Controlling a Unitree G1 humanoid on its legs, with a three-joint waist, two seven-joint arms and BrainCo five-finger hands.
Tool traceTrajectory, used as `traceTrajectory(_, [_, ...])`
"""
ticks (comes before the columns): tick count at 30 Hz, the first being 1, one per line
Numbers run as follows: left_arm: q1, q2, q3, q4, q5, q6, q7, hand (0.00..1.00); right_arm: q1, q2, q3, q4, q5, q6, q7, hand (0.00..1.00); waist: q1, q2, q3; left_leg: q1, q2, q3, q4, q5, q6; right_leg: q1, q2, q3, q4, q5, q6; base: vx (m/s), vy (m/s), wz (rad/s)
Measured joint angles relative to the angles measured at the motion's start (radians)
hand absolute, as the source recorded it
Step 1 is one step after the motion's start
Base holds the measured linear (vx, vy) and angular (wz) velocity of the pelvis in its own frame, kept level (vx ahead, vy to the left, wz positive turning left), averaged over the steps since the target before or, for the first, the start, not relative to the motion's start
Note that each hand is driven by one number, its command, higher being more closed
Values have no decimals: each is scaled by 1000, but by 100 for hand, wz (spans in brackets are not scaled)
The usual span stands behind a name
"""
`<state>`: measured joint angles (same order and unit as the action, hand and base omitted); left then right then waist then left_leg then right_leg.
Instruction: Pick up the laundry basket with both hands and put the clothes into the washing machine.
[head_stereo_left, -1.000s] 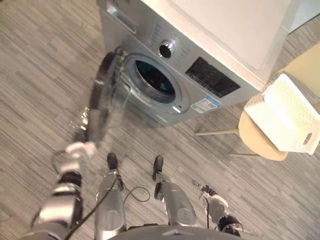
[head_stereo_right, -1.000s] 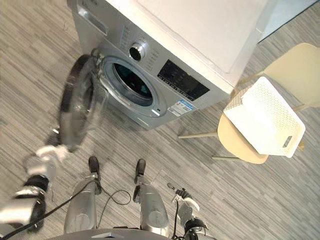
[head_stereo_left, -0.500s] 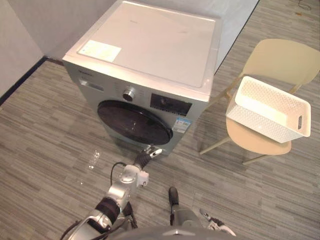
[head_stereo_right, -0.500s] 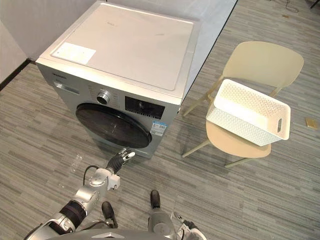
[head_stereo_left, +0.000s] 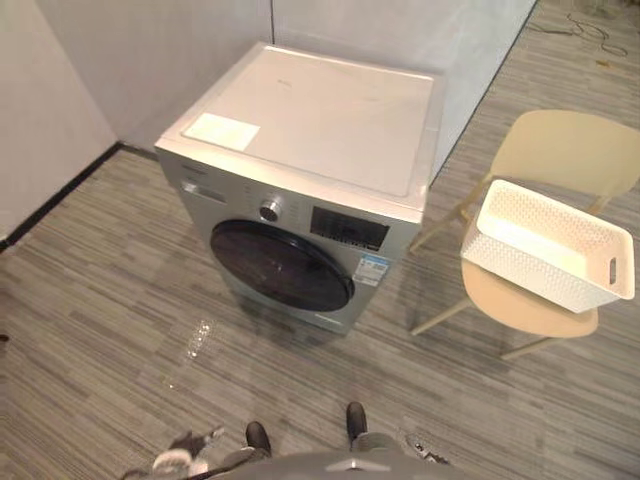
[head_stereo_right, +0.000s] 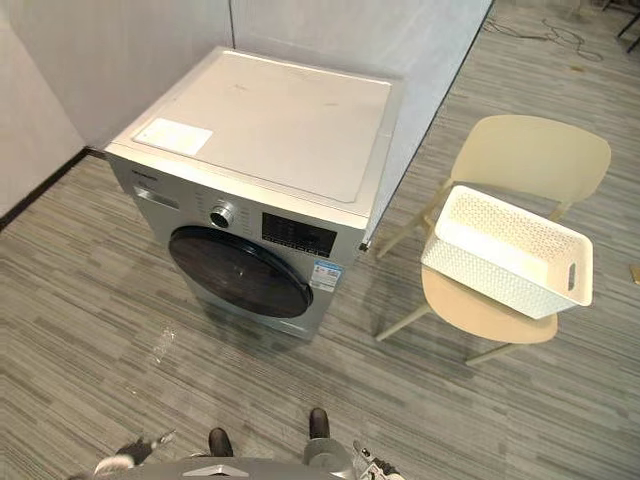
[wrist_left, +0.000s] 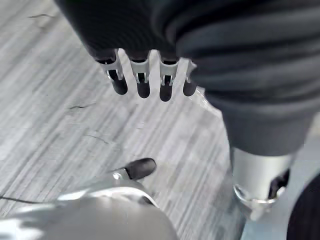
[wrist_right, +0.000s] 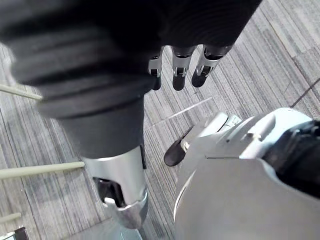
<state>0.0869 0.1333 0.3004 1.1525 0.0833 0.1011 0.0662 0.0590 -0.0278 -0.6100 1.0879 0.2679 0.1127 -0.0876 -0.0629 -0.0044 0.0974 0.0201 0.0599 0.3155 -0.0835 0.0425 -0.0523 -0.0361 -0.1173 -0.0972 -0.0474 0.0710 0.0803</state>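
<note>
The left hand's and right hand's fingers hung loose and empty over open floor, with the laundry basket well away.

The left hand and the right hand each had a dark ribbed cover and slim silver fingers ending in rounded black tips.

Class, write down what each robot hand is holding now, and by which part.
Nothing. The left hand and the right hand hang open over the floor; the laundry basket sits untouched on the chair.
</note>
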Motion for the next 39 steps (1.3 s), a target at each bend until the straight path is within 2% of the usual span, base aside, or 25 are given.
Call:
traceTrajectory(5, [58, -29, 92, -2, -4, 12, 18, 0, -14, -14, 3, 29, 0, -1, 16, 0, 14, 3, -13, -12, 8, -54, 20, -1, 0, 27, 0, -59, 15, -28, -1, -24, -17, 41])
traceTrajectory(7, [62, -51, 122, -13, -20, 12, 24, 0, -18, -12, 3, 29, 0, -1, 16, 0, 21, -1, -9, -68, 23, -96, 123, -37, -4, 37, 1, -94, 37, -52, -6, 9, -17, 62])
traceTrajectory(9, [64, -93, 158, -52, -82, 9, 36, 0, -25, -17, 0, 27, -1, -1, 16, 0, 46, 12, 12, -156, 58, -136, 328, -112, -3, 52, 14, -137, 92, -88, -3, -41, -15, 51])
traceTrajectory(10, [64, -99, 171, -59, -88, 8, 36, 0, -26, -17, 0, 26, -1, -1, 16, 0, 49, 15, 14, -169, 63, -139, 364, -120, -5, 55, 15, -148, 107, -99, 1, -50, 0, 78])
traceTrajectory(12, [57, -109, 195, -88, -142, 4, 35, 0, -24, -16, 1, 23, -1, -1, 14, 0, 50, 15, 26, -194, 70, -101, 427, -116, 0, 72, -7, -203, 148, -135, 8, -18, 41, 88])
traceTrajectory(14, [53, -139, 241, -118, -170, -4, 36, 0, -23, -9, 21, -6, -3, 0, 14, 0, 78, 12, 40, -200, 77, -28, 443, -119, 4, 63, -30, -223, 205, -171, 15, -82, 70, 51])
traceTrajectory(15, [54, -149, 255, -121, -170, -5, 36, 0, -27, -10, 36, -24, -13, -1, 14, 0, 87, 18, 42, -214, 78, -25, 443, -138, -7, 50, -32, -223, 207, -171, 16, -97, 81, 11])
traceTrajectory(17, [53, -167, 269, -121, -171, -5, 36, 0, -51, -4, 46, -55, -42, -1, 16, 0, 98, 35, 42, -230, 73, -3, 403, -155, 5, 33, -33, -214, 187, -158, 19, -80, 52, 5])
traceTrajectory(19, [50, -170, 285, -123, -170, -5, 36, 0, -72, 1, 47, -57, -48, 0, 16, 0, 100, 33, 45, -227, 71, 91, 337, -150, 10, 32, -40, -214, 131, -134, 17, 7, 30, 23])
traceTrajectory(22, [53, -182, 309, -124, -167, -1, 37, 0, -78, 1, 44, -58, -61, 0, 15, 0, 98, 35, 57, -197, 92, 239, 321, -125, 47, 43, -63, -213, 112, -105, 31, 28, 63, 27])
traceTrajectory(23, [60, -181, 309, -120, -165, 0, 37, 0, -78, 1, 37, -51, -63, 0, 15, 0, 105, 33, 58, -181, 86, 257, 321, -127, 50, 52, -74, -210, 108, -113, 41, 35, 139, -4])
traceTrajectory(25, [69, -171, 314, -117, -162, 2, 37, 0, -83, 1, 37, -38, -73, 0, 17, 0, 116, 12, 58, -152, 44, 257, 298, -142, 69, 45, -113, -186, 153, -149, 53, 45, 157, -15])
traceTrajectory(26, [73, -162, 294, -108, -159, 3, 36, 0, -93, 0, 47, -16, -77, -2, 18, 0, 114, -4, 47, -127, -4, 253, 239, -143, 68, 35, -148, -187, 204, -191, 49, 43, 117, 8])
traceTrajectory(27, [71, -152, 273, -97, -159, 2, 36, 0, -84, -4, 48, -6, -78, -6, 20, 0, 104, -7, 43, -107, -25, 243, 212, -142, 66, 33, -162, -185, 247, -193, 38, 128, 118, 33])
traceTrajectory(28, [64, -137, 242, -82, -158, 2, 37, 0, -79, -7, 48, -10, -79, -22, 19, 0, 89, -5, 44, -95, -42, 214, 201, -139, 70, -6, -184, -185, 395, -204, 52, 161, 92, 48])
traceTrajectory(29, [55, -121, 203, -77, -158, 3, 36, 0, -84, -16, 49, -19, -80, -33, 19, 0, 82, -16, 50, -86, -48, 177, 203, -138, 71, -86, -207, -158, 610, -183, 36, 182, 92, 84])
traceTrajectory(30, [45, -100, 161, -79, -158, 7, 36, 0, -78, -19, 51, -13, -80, -27, 20, 0, 70, -16, 50, -63, -50, 115, 204, -132, 84, -120, -207, -108, 755, -106, 41, 127, 63, 95])
traceTrajectory(31, [39, -87, 140, -85, -158, 7, 36, 0, -69, -17, 56, -10, -79, -23, 20, 0, 62, -30, 50, -51, -54, 84, 203, -132, 85, -128, -203, -84, 810, -64, 43, 192, 18, 139])
traceTrajectory(32, [37, -63, 104, -113, -153, 5, 35, 0, -40, 1, 63, -12, -78, -17, 20, 0, 60, -46, 55, -29, -58, 15, 203, -130, 99, -160, -181, -30, 910, 21, 48, 268, -43, 150])
traceTrajectory(33, [20, -53, 90, -141, -154, 1, 38, 0, -16, 23, 50, -18, -69, -20, 19, 0, 63, -71, 59, -23, -57, -48, 208, -126, 121, -193, -139, 16, 996, -25, 58, 267, -77, 143])
traceTrajectory(34, [13, -56, 89, -149, -157, 0, 38, 0, -9, 29, 49, -25, -70, -20, 19, 0, 63, -77, 61, -24, -56, -80, 211, -126, 122, -214, -114, 29, 1025, -66, 54, 232, -135, 134])
traceTrajectory(35, [6, -59, 88, -160, -158, -2, 38, 0, 7, 35, 50, -44, -68, -19, 18, 0, 63, -76, 62, -36, -47, -138, 225, -131, 120, -258, -67, 35, 1046, -138, 40, 141, -136, 109])
traceTrajectory(36, [1, -64, 90, -162, -159, -4, 38, 0, 14, 40, 50, -54, -65, -19, 18, 0, 63, -74, 63, -38, -47, -165, 228, -134, 117, -279, -51, 32, 1039, -167, 37, 172, -175, 138])
traceTrajectory(37, [-17, -74, 92, -164, -160, -10, 39, 0, 19, 40, 53, -63, -52, -21, 18, 0, 60, -67, 68, -39, -49, -216, 242, -146, 116, -300, -31, 26, 976, -207, 31, 174, -175, 121])
traceTrajectory(39, [-24, -88, 92, -161, -159, -19, 38, 0, 27, 35, 62, -82, -35, -20, 18, 0, 60, -52, 68, -38, -47, -283, 268, -172, 107, -306, -9, 42, 782, -224, 27, 212, -228, 126])
